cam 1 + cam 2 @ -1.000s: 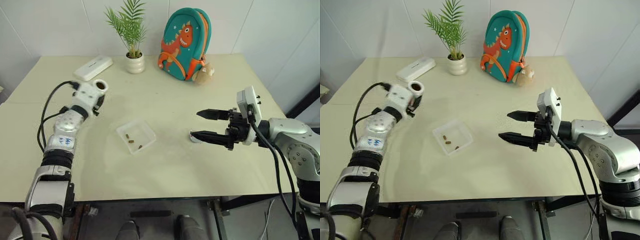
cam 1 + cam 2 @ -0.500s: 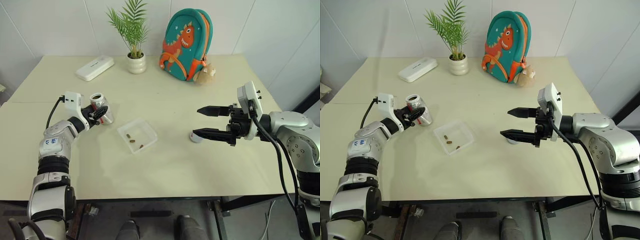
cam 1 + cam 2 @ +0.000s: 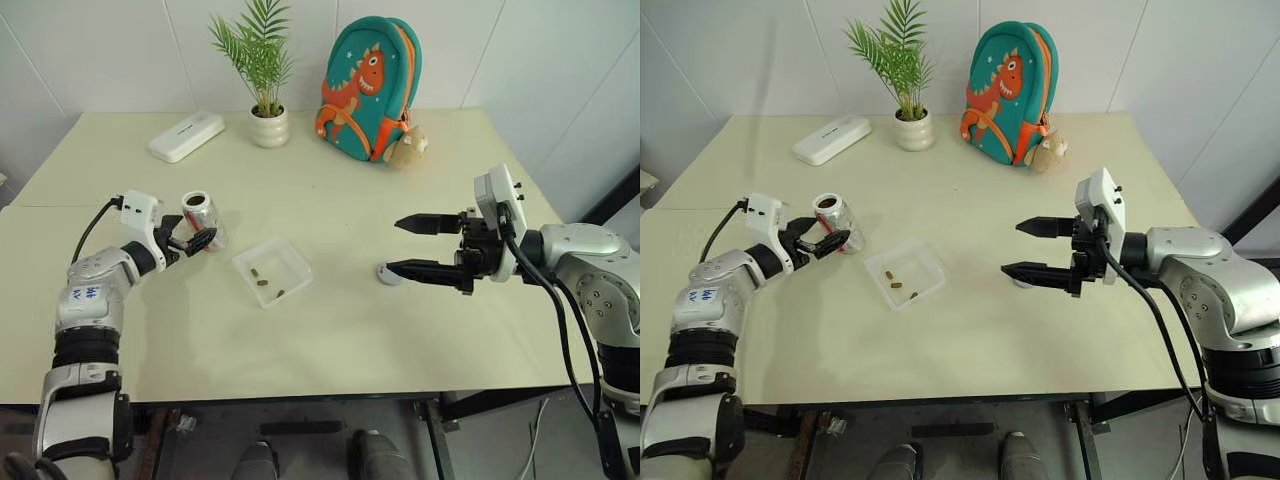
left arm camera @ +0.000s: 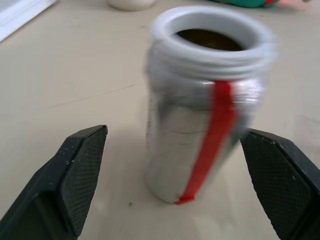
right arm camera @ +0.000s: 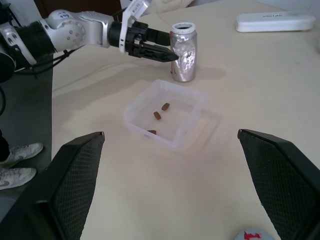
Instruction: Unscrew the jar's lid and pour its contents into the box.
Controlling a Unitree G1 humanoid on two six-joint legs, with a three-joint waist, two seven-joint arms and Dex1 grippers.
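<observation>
Cream tabletop (image 3: 330, 350) carrying the following, from largest to smallest. Teal dinosaur backpack (image 3: 371, 86), upright at the far edge, right of centre, with a small plush toy (image 3: 407, 148) touching its right side. Potted palm (image 3: 262, 68) in a white pot, at the far edge just left of the backpack. White oblong case (image 3: 187, 136), flat toward the far left corner. Right hand (image 3: 403, 247), hovering over the right half of the tabletop and pointing toward its centre, fingers spread wide and holding nothing. Left hand (image 3: 201, 239), low over the left half of the tabletop, fingers spread wide on either side of the jar (image 3: 201, 218), clear of its wall in the left wrist view. The jar stands upright and uncapped, mouth open, red stripe down its silvery side, between the left edge and the box. Box (image 3: 272, 271), a clear shallow tray near the tabletop's centre, holding the contents (image 3: 262, 281), three small brown pellets. Lid (image 3: 389, 273), flat on the tabletop right of the box, just beside the right hand's lower fingertip.
</observation>
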